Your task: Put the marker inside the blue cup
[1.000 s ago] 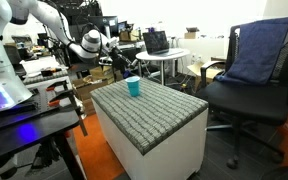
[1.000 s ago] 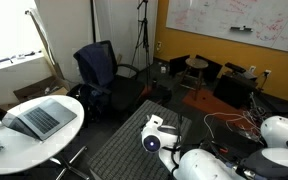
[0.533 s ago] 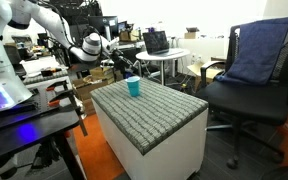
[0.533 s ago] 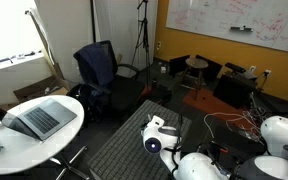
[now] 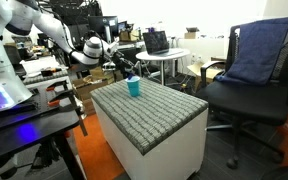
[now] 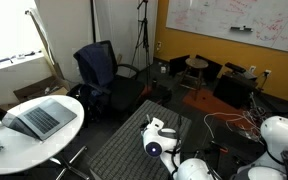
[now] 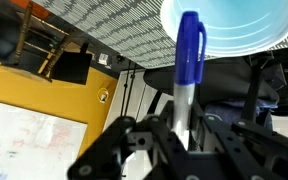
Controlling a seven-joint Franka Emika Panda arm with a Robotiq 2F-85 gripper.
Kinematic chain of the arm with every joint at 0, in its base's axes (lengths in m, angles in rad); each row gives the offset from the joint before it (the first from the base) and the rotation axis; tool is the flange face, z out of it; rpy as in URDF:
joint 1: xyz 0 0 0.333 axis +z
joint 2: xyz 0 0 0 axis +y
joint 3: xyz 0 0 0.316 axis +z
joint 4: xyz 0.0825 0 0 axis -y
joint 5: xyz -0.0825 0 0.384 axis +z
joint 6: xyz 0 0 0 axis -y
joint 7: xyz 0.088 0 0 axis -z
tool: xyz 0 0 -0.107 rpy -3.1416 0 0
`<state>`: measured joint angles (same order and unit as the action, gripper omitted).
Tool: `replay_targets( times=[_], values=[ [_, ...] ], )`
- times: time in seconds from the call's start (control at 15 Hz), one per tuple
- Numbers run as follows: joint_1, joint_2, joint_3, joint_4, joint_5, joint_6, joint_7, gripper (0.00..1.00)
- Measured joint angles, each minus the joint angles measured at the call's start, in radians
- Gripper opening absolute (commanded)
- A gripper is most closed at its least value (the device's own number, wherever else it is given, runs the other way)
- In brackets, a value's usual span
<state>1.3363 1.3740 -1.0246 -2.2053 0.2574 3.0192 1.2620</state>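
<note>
One marker (image 7: 189, 55): blue, capped end toward 12 o'clock in the wrist view, crossing in front of the cup's pale rim; not yet inside.
Gripper (image 7: 184, 128): clamped on the marker's pale lower barrel, with dark fingers (image 7: 134, 140) pressed in from 9 and 3 o'clock.
Gripper, in an exterior view (image 5: 117, 62): raised, at about 12 o'clock from the cup, over the back edge of the padded block.
Cup (image 5: 133, 87): small, teal-blue, upright with an open mouth, near a far corner of the padded block (image 5: 149, 112); at 1 o'clock from the marker in the wrist view.
Marker over the mouth or just beside it: cannot tell from these angles.
Handling, marker: probably light, stiff and smooth, so apt to swivel or slide in a two-sided pinch; best taken by the barrel, as here, and kept close to vertical.
Handling, cup: likely thin and light, easy to tip or push across the ribbed padding; better left untouched, with no brushing of the rim.
Next move, as judged: centre the lower end over the mouth, lower a little, then release.
</note>
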Motion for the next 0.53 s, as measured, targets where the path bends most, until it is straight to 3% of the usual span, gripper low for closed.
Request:
replay_targets(
  times=[0.53],
  values=[
    [0.007, 0.056, 0.005, 0.043, 0.01, 0.006, 0.0, 0.05]
  ],
)
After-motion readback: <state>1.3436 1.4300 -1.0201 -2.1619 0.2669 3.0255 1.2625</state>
